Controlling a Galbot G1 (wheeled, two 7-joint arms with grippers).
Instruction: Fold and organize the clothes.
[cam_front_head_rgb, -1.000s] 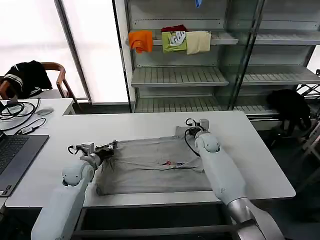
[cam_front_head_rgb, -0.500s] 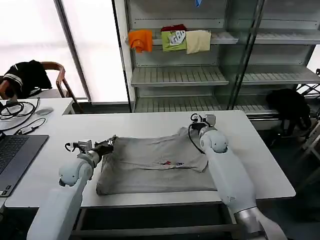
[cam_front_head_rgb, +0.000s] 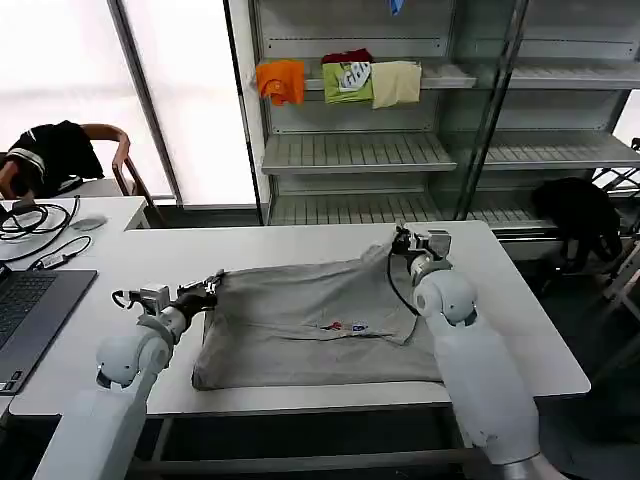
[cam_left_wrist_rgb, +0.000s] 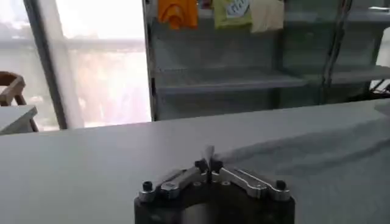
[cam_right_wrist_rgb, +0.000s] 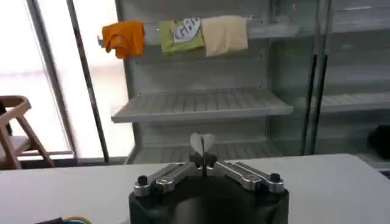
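Both claws pinch the light grey T-shirt (cam_front_head_rgb: 315, 325) at its far corners, fingers closed tight on cloth.

Left gripper (cam_front_head_rgb: 207, 291) clamps the far left corner of the shirt, near the table's left side; the left wrist view shows its fingertips (cam_left_wrist_rgb: 208, 163) together on a thin fold of grey fabric. Right gripper (cam_front_head_rgb: 405, 243) clamps the far right corner, raised a little off the white table (cam_front_head_rgb: 520, 330), with a small tuft of cloth between its fingertips (cam_right_wrist_rgb: 203, 157). The shirt lies spread across the middle of the table, its near hem close to the front edge, a small multicoloured print (cam_front_head_rgb: 345, 326) facing up. Behind the table, orange, green and cream garments (cam_front_head_rgb: 340, 82) hang on a shelf.
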